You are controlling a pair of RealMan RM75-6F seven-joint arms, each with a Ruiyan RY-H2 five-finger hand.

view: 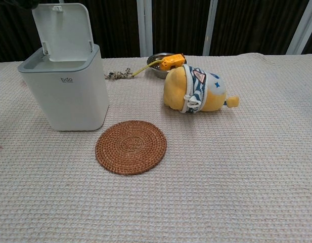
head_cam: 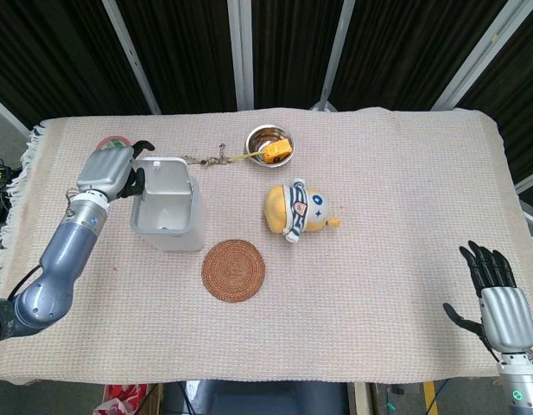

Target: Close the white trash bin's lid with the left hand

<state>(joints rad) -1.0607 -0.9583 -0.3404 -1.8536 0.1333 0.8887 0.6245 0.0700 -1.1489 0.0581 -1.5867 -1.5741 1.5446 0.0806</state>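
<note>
The right hand (head_cam: pixel 499 298) hovers over the near edge of the beige woven tablecloth (head_cam: pixel 396 259), fingers spread and holding nothing, well apart from everything else on the table.

Farther in, and off toward the left hand, a round woven rattan coaster (head_cam: pixel 234 270) lies flat on the cloth. Just beyond it, on the left-hand side, stands the white trash bin (view: pixel 70 91), upright, with a grey rim; the chest view shows its lid (view: pixel 64 28) swung up and standing open at the back. The left hand (head_cam: pixel 111 170) is right beside the bin's outer side above rim height, its dark fingers (head_cam: pixel 138 180) curled by the top of the raised lid; whether they actually grip it cannot be told from either view.

On the far side of the coaster from the left hand, a yellow plush toy (view: pixel 196 91) with a blue-and-white striped band lies on its side. Farther back, a small metal bowl (head_cam: pixel 266 139) holds a yellow tape measure (view: pixel 173 62), with its yellow tape trailing toward a small metal chain (head_cam: pixel 212 159) lying just behind the bin.
</note>
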